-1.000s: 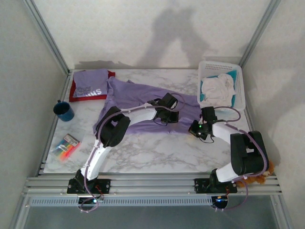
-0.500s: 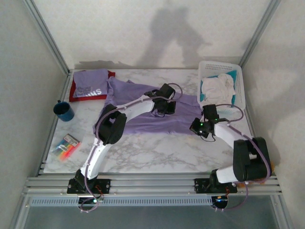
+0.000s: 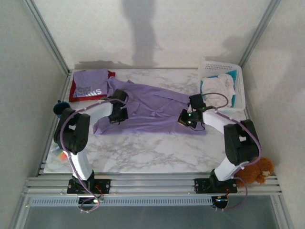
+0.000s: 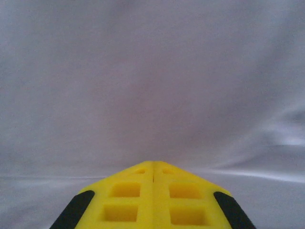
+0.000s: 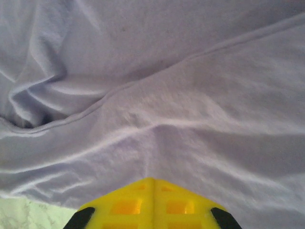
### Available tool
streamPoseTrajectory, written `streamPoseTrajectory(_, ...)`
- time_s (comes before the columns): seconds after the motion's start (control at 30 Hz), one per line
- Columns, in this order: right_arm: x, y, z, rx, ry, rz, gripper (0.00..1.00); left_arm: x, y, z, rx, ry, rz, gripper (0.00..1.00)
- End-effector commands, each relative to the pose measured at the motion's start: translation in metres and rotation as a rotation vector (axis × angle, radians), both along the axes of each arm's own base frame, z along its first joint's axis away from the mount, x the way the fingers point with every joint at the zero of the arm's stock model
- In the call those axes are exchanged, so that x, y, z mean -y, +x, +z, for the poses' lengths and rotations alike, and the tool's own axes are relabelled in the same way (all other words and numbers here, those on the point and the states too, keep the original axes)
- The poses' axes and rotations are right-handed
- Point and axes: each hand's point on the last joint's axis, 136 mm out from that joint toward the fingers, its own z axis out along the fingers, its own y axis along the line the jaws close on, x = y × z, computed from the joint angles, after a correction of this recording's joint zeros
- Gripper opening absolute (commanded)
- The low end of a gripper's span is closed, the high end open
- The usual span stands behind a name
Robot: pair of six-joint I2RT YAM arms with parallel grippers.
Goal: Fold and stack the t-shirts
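A plain lavender t-shirt (image 3: 152, 102) lies spread across the middle of the marble table (image 3: 152, 152). My left gripper (image 3: 116, 114) rests on its left part, its yellow fingers pressed together with the tips (image 4: 153, 163) against smooth cloth (image 4: 152, 71). On the shirt's right part sits my right gripper (image 3: 185, 118), also shut (image 5: 153, 179), and a raised crease in the cloth (image 5: 190, 95) runs up to its tips. At the back left lies a folded lavender t-shirt with white lettering (image 3: 89, 86) on top of a red one (image 3: 76, 98).
A white basket (image 3: 240, 83) with white cloth stands at the back right. A blue mug (image 3: 58, 108) sits by the left edge, partly behind the left arm. A coloured marker pack (image 3: 59, 155) peeks out near the left front. A brown plush toy (image 3: 255, 171) lies at the right front.
The left gripper has swept left across the shirt from its middle to its left part. The right gripper has moved up and left onto the shirt. The shirt now lies creased across its middle, about as wide as before.
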Motion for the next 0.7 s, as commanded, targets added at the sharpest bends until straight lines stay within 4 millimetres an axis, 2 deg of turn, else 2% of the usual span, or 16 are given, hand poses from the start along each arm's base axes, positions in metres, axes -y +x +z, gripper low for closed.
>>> streamPoseTrajectory(0.0,0.001,-0.004,-0.017,-0.078,-0.064,0.002,0.00,0.010,0.006,0.008,0.069,-0.076,-0.030,0.00)
streamPoseTrajectory(0.1,0.000,-0.011,-0.027,-0.113,-0.096,0.025,0.00,0.011,-0.003,0.002,0.068,-0.112,-0.017,0.00)
streamPoseTrajectory(0.27,0.001,-0.027,-0.045,-0.180,-0.123,0.048,0.00,-0.002,-0.023,-0.023,0.007,-0.089,0.022,0.00)
streamPoseTrajectory(0.37,0.002,-0.040,-0.052,-0.212,-0.146,0.061,0.00,-0.008,-0.032,-0.024,-0.001,-0.074,0.051,0.00)
streamPoseTrajectory(0.47,0.007,-0.055,-0.058,-0.246,-0.160,0.066,0.00,-0.017,-0.045,-0.027,-0.016,-0.043,0.074,0.00)
streamPoseTrajectory(0.67,0.012,-0.103,-0.067,-0.353,-0.131,0.058,0.00,-0.033,-0.092,-0.031,-0.049,-0.040,0.140,0.00)
